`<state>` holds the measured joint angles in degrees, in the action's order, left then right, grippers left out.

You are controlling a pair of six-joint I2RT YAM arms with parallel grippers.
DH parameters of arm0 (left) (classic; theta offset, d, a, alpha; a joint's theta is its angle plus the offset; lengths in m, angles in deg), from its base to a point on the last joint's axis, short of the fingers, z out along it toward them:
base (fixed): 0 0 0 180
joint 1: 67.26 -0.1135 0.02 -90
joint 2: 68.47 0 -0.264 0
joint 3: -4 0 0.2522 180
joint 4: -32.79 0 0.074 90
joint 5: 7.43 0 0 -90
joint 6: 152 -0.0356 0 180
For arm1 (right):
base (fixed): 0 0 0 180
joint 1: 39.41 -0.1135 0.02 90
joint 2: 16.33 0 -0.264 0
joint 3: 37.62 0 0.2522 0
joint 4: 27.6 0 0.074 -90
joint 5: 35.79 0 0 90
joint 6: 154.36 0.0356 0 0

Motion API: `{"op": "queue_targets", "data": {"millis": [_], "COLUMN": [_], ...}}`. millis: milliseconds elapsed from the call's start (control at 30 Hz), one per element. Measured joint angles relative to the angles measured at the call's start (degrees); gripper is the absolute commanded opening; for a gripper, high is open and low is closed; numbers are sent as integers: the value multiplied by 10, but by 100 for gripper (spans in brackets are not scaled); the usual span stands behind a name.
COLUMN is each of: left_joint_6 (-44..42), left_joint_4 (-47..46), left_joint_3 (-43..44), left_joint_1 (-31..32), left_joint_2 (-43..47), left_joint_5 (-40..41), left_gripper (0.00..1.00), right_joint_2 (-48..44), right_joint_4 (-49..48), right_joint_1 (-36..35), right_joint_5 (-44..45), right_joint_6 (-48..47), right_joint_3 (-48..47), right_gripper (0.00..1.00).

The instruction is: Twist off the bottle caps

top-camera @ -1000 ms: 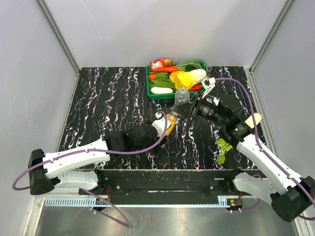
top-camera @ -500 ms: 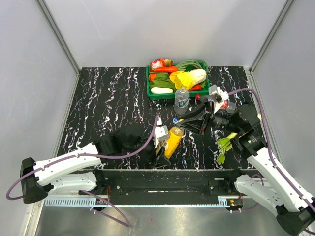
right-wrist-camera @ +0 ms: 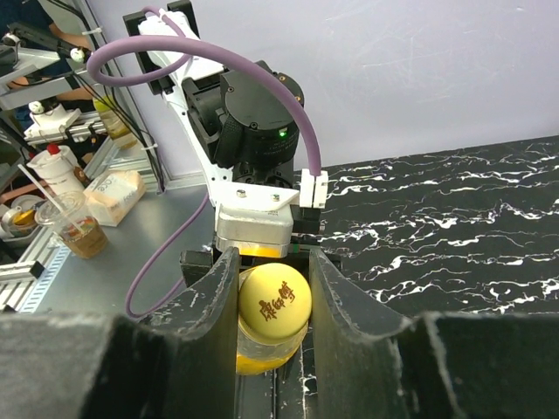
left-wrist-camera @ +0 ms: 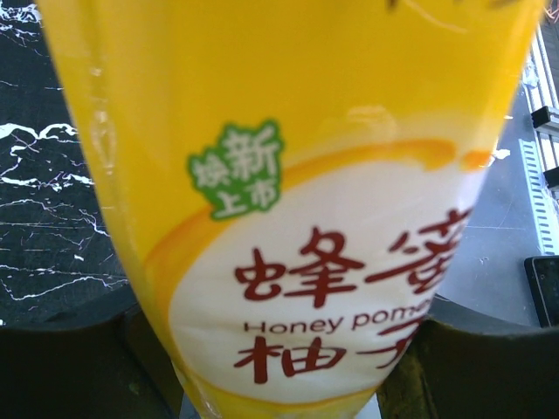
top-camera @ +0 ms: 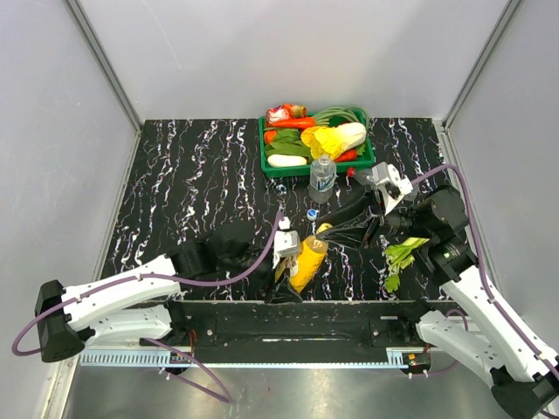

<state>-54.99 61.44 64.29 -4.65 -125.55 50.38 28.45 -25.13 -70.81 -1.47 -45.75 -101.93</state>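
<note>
The orange juice bottle [top-camera: 307, 258] with its yellow label [left-wrist-camera: 306, 218] lies tilted near the front edge, held by my left gripper [top-camera: 293, 262], whose dark fingers [left-wrist-camera: 61, 367] flank it. My right gripper [top-camera: 332, 231] is shut on the bottle's yellow cap [right-wrist-camera: 274, 301], one finger on each side. The yellow cap also shows in the top view [top-camera: 324, 229]. The clear water bottle [top-camera: 321, 177] stands upright in front of the tray. A small blue cap [top-camera: 312, 213] lies loose on the table. A red cap [top-camera: 352, 173] peeks out beside my right wrist; its bottle is mostly hidden.
A green tray [top-camera: 265, 161] of vegetables stands at the back centre. A loose green leafy vegetable [top-camera: 398, 258] lies on the table under my right arm. The table's front edge is just in front of the juice bottle.
My right gripper came forward, still closed on the yellow cap. The blue cap now lies on the table. My left arm drew the juice bottle toward the front edge.
</note>
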Motion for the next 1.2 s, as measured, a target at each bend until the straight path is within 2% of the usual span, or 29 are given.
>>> {"op": "queue_targets", "data": {"millis": [300, 433, 500, 600, 633, 733, 833, 967, 1200], "left_joint_6": [1, 8, 14, 23, 27, 45, 58, 66, 68], "left_joint_4": [-29, -33, -34, -34, -34, -32, -20, -5, 47], "left_joint_3": [-25, -31, -31, -31, -31, -30, -22, -7, 15], "left_joint_1": [-15, -18, -19, -21, -22, -23, -23, -23, -23], "left_joint_2": [20, 24, 24, 23, 23, 22, 12, -7, -17], "left_joint_5": [-12, -15, -13, -1, 7, 40, 72, 110, 211], "left_gripper": [0, 0, 0, 0, 0, 0, 0, 0, 0], "right_joint_2": [-16, -14, -11, -5, -2, 7, 19, 41, 46], "right_joint_4": [27, 35, 34, 35, 35, 35, 38, 60, 96], "right_joint_1": [-6, -6, -6, -7, -7, -6, -5, -5, -5], "right_joint_5": [21, 27, 36, 61, 72, 118, 158, 204, 289], "right_joint_6": [-36, -38, -36, -24, -19, -9, -1, 5, 16], "right_joint_3": [0, 0, 0, 0, 0, 0, 0, -10, -23], "right_gripper": [1, 9, 30, 46, 55, 74, 90, 100, 100]}}
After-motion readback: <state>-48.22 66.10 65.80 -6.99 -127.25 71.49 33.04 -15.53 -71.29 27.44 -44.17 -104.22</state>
